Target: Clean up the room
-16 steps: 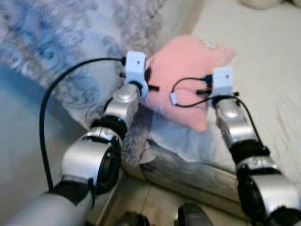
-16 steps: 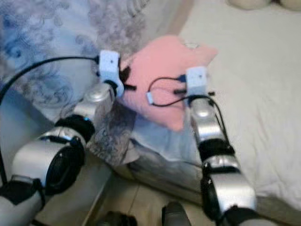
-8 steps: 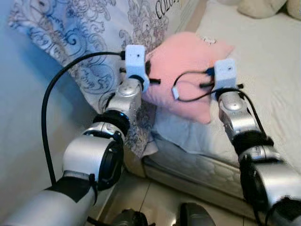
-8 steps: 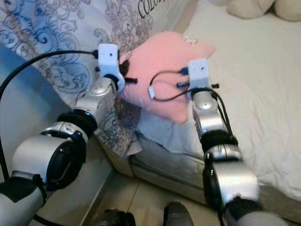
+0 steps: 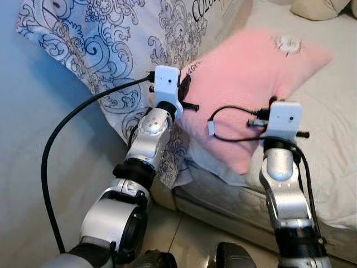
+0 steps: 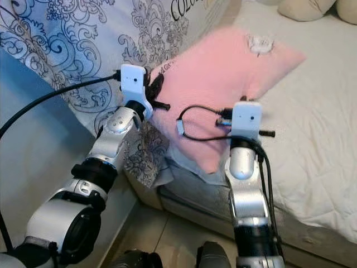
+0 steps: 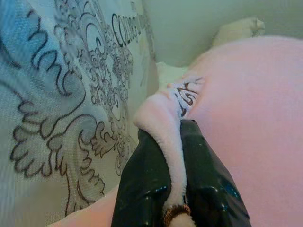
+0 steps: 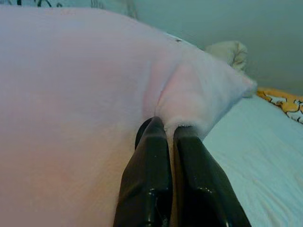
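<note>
A pink fleece pillow (image 5: 251, 72) with a small white emblem near its far corner hangs over the bed's near edge, held between both arms. My left gripper (image 7: 170, 125) is shut on a fold of the pillow's left edge, next to the patterned bedding. My right gripper (image 8: 164, 124) is shut on a pinch of the pillow's near right side. In the head views, the white camera mounts of the left wrist (image 5: 167, 84) and right wrist (image 5: 283, 118) sit right against the pillow.
A large blue-and-white swirl-patterned pillow (image 5: 111, 44) stands to the left, touching the pink one. The white-sheeted bed (image 5: 334, 123) stretches right, with a cream plush (image 5: 318, 8) at the far end. The mattress side (image 5: 223, 201) and tiled floor (image 5: 189, 245) lie below.
Both arms have drawn the pink pillow toward me; it now spreads wider. The camera view has also shifted and sharpened.
</note>
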Motion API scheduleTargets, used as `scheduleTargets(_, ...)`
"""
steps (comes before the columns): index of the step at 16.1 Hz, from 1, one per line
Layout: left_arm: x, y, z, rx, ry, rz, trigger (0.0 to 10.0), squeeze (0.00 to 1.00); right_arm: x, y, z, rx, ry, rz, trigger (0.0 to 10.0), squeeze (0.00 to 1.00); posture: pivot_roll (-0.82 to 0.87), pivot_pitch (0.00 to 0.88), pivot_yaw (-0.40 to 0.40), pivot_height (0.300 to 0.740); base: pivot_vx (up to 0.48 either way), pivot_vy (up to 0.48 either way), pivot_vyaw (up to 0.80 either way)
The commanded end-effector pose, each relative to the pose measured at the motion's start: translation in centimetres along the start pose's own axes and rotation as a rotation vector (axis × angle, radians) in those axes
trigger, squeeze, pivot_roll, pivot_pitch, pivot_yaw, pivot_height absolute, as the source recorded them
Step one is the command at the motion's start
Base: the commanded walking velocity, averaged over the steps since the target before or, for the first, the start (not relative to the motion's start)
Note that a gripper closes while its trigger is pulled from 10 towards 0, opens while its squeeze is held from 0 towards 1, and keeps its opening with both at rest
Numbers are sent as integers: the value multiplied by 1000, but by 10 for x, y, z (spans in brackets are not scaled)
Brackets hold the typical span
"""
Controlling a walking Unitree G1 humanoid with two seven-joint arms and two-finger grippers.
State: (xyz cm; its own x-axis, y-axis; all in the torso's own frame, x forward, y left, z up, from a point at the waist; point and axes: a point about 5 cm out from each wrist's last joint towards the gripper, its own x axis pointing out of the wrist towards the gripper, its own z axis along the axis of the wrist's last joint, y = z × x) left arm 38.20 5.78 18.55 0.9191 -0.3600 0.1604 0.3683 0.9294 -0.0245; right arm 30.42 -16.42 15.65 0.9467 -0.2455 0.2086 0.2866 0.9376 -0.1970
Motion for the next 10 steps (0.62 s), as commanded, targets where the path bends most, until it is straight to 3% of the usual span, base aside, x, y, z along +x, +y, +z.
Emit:
scheduleTargets(1,2,1,9,34,-34,-1,10000,0,2,-4,13,-8,-46,-18,10000,0,-216,84,111,731,442,0,0)
scheduleTargets(7,11,-3,19,28,-31,-1,10000,0,15,-5,13,-39,-18,23,10000,0,-223,75,117,731,450,0,0)
scheduleTargets(10,15,2,12,-83,41,87,10000,0,38,-2,3,-54,64,127,10000,0,-222,69,119,731,461,0,0)
